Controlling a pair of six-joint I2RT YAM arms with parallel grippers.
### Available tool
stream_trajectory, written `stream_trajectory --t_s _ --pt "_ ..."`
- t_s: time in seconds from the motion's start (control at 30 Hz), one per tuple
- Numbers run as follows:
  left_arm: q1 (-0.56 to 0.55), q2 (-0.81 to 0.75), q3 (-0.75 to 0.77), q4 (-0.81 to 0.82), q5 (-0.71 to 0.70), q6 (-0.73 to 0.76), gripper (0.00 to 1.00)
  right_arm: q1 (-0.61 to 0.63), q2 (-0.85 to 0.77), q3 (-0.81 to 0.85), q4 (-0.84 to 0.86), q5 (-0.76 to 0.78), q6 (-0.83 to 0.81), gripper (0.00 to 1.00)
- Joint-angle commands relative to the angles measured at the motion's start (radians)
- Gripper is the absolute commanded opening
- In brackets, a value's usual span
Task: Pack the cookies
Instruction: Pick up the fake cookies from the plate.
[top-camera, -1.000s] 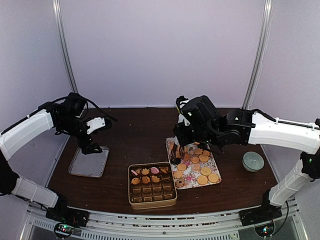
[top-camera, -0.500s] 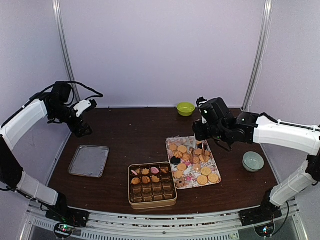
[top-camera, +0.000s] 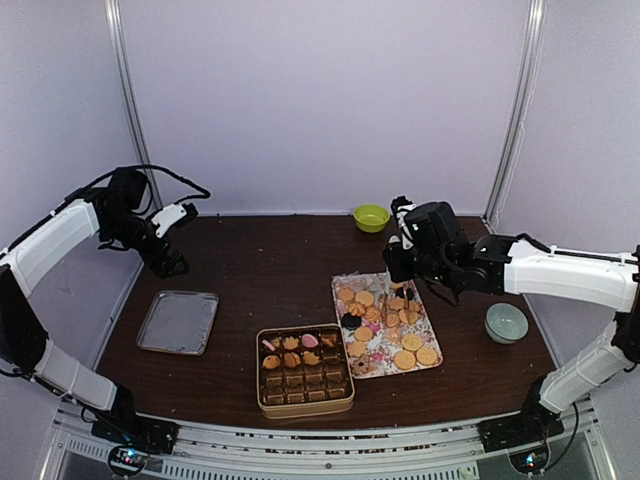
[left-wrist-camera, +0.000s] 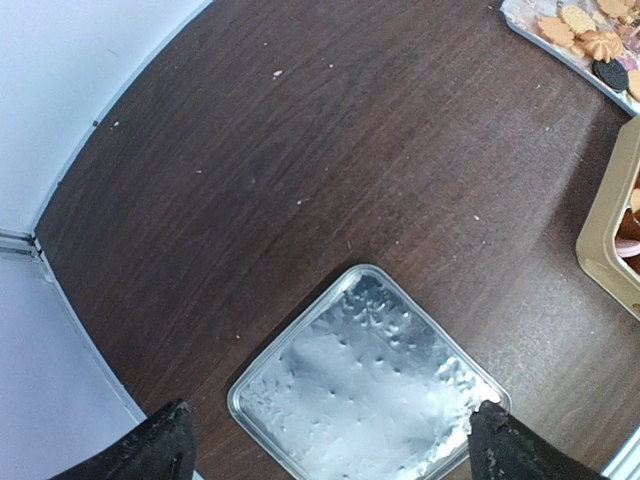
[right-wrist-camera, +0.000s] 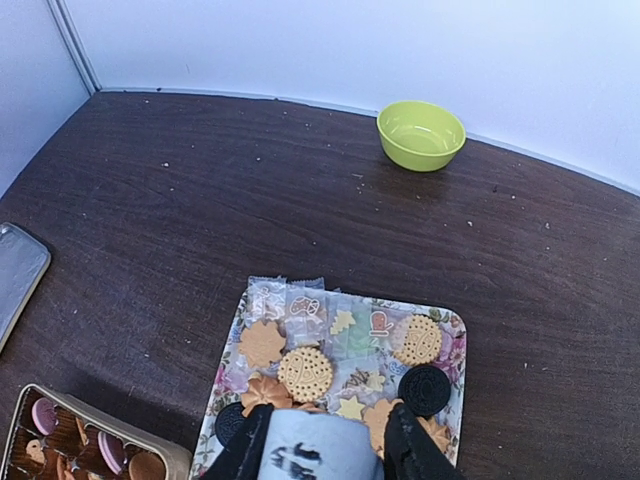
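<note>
L gripper (top-camera: 168, 265): up over the table's far-left side, above the metal tray, touching nothing. Fingers (left-wrist-camera: 160, 450) spread wide, nothing between them.
R gripper (top-camera: 396, 294): up over the far end of the floral tray. Fingers (right-wrist-camera: 405, 445) pinch something pale blue-white w/ dark print. Can't tell what it is.
Cookies (top-camera: 405, 345): most lie on the floral tray (top-camera: 436, 366), center-right of table. Round tan ones at the near end. Mixed at the far end: tan, 2 black sandwich types, small clear-wrapped shapes (tree, mitten, stars).
Cookies in box: a few, tan + pink, sit in the far two rows of the compartments.
Cookie box (top-camera: 305, 408): tan, gridded w/ brown paper cups (top-camera: 300, 380). Near-center of table, just left of the floral tray. Whether they touch, can't tell.
Metal tray (top-camera: 178, 322): shiny, dimpled, flat on the left side, well apart from the box.
Green bowl (top-camera: 371, 217): far edge by the back wall, upright.
Grey-green bowl (top-camera: 506, 322): right of the floral tray, apart from it.
Table (top-camera: 270, 270): dark wood, light crumbs scattered on it.
</note>
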Motion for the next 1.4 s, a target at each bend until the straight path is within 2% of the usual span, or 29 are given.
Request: stream_trajectory --t_s 0.0,0.1,0.4,0.63,0.83,0.97,1.2,1.37 --pt "0.005 -0.004 0.008 0.015 0.056 0.012 0.98 -0.005 -0.021 -0.037 -0.029 -0.045 0.003 0.32" --pt "0.005 -0.037 -0.012 0.016 0.075 0.03 0.97 0.003 -0.049 -0.077 0.003 -0.049 0.015 0.26" --pt "0.005 -0.077 -0.036 0.008 0.103 0.037 0.96 0.072 -0.084 -0.109 0.092 0.025 -0.044 0.25" --pt "0.004 -0.098 -0.019 -0.016 0.103 0.05 0.96 0.081 -0.11 -0.144 0.213 0.099 -0.108 0.21" --pt "0.005 -0.117 -0.028 -0.018 0.095 0.054 0.96 0.08 -0.063 -0.121 0.227 0.101 -0.133 0.22" --pt "0.005 -0.119 -0.021 -0.027 0.095 0.054 0.96 0.08 -0.049 -0.126 0.25 0.084 -0.119 0.18" --pt "0.004 -0.116 -0.008 -0.039 0.088 0.055 0.96 0.101 -0.16 -0.086 0.172 0.068 -0.132 0.18" --pt "0.005 -0.106 -0.016 -0.039 0.092 0.055 0.96 0.171 -0.224 -0.051 0.088 0.052 -0.133 0.18"
